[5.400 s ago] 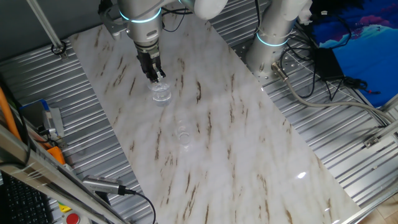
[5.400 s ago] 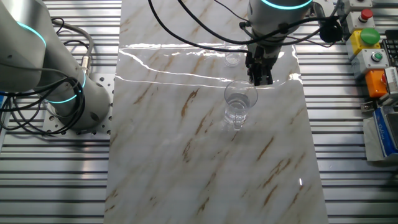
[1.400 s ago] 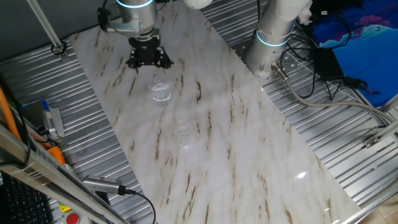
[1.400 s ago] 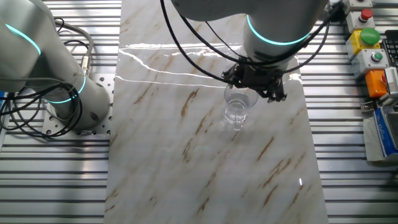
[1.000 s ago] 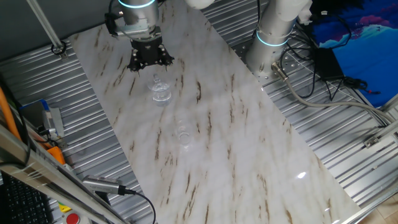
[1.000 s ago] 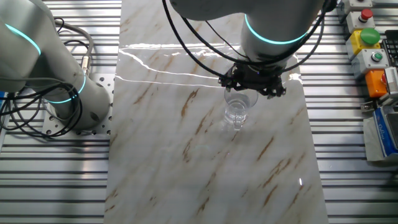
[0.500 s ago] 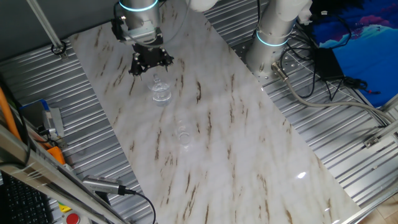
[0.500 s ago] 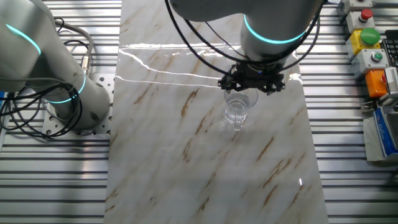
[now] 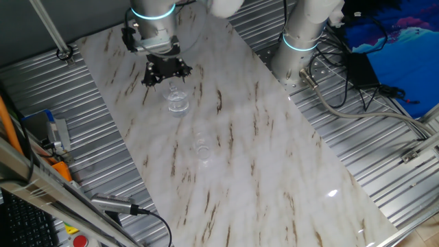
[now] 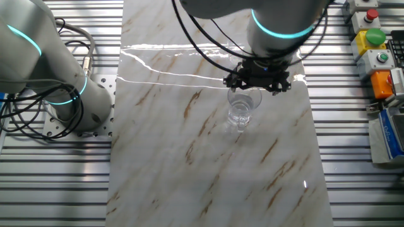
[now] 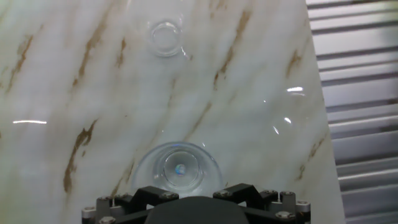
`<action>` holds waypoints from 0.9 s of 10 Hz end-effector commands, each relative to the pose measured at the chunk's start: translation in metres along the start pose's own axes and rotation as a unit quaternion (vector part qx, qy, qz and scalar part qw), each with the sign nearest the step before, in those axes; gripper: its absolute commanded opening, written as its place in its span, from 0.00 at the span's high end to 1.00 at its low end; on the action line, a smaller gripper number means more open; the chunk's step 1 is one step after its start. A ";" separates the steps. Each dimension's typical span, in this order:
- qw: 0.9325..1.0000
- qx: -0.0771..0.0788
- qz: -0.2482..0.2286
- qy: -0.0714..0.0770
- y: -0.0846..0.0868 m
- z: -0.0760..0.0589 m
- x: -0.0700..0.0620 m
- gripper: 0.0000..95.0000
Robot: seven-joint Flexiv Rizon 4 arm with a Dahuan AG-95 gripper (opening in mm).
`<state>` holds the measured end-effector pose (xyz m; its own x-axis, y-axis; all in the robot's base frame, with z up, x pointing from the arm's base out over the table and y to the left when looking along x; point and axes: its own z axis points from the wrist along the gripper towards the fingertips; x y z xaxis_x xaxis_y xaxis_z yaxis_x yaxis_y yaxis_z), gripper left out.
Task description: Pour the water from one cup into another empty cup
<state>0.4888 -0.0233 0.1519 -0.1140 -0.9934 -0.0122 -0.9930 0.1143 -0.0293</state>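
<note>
The larger clear tumbler (image 9: 178,103) stands upright on the marble table (image 9: 274,171). It also shows in the other fixed view (image 10: 243,106) and low in the hand view (image 11: 179,168). A little water (image 10: 239,118) glints at its bottom. The smaller clear cup (image 9: 202,147) stands upright nearer the front, and at the top of the hand view (image 11: 166,36). In the other fixed view it is hidden. My gripper (image 9: 165,69) hangs just above the tumbler's far rim, jaws spread wide and empty. It shows there too (image 10: 257,81), and in the hand view (image 11: 196,194).
A second robot arm's base (image 9: 302,41) stands off the table's far right side. Ribbed metal decking (image 9: 62,110) surrounds the marble top. Cables and a control box (image 10: 375,47) lie beside the table.
Over the last second the open gripper has shifted slightly closer over the tumbler. Compared with 5.4 s ago, its jaws are spread wide. Both cups have stayed put.
</note>
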 end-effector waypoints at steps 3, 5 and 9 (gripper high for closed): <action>0.998 -0.007 -0.061 -0.021 0.007 0.002 -0.001 0.00; 0.998 -0.005 -0.058 -0.021 0.007 0.002 -0.001 0.00; 0.999 -0.002 -0.042 -0.020 0.006 0.003 -0.004 0.00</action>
<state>0.4839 -0.0178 0.1490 -0.0143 -0.9972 -0.0741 -0.9996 0.0159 -0.0219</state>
